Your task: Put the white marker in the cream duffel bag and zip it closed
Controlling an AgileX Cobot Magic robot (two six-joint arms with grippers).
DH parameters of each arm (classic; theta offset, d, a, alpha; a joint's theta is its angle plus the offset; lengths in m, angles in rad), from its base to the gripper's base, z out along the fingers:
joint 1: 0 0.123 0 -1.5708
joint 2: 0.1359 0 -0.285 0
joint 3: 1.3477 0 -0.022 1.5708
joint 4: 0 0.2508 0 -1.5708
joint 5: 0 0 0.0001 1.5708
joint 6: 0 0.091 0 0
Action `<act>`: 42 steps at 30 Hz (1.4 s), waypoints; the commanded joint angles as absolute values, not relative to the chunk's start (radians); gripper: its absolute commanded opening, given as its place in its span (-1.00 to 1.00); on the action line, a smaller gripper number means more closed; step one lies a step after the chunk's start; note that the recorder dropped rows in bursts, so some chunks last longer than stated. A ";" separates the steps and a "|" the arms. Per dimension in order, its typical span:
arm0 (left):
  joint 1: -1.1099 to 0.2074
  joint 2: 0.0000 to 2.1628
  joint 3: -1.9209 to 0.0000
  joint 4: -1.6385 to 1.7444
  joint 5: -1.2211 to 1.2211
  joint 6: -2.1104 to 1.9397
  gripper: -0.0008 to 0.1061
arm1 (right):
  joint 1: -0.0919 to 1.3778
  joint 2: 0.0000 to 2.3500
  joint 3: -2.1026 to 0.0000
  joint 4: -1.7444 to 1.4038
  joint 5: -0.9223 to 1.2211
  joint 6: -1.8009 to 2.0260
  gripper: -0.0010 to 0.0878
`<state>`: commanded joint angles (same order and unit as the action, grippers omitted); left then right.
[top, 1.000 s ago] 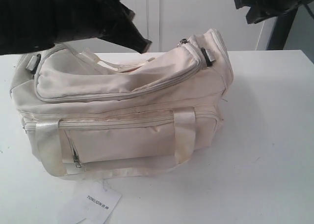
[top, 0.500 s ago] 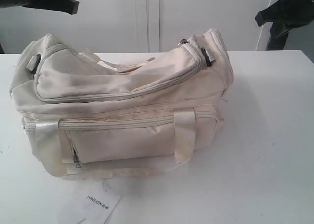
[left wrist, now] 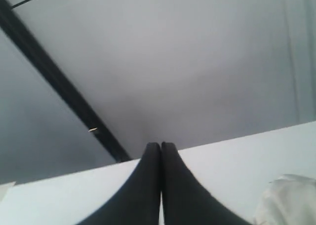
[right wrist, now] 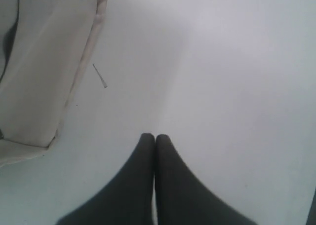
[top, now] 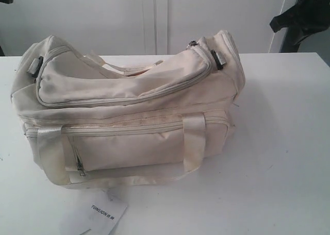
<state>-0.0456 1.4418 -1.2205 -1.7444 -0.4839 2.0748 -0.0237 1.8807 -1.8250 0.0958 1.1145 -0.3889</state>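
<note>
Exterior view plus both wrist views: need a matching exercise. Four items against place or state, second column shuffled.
1. bag
2. tag
3. left hand
4. right hand

a. lying on the table, nearest the exterior camera
b. shut, above the table beside the bag
c. top flap closed
d. shut, facing the wall past the table edge

Pairs: 1-c, 2-a, 3-d, 4-b
</note>
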 joint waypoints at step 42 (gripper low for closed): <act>-0.032 1.324 -1.216 -0.416 0.891 0.762 -0.99 | -0.193 1.866 -1.810 0.096 1.168 -0.352 -0.98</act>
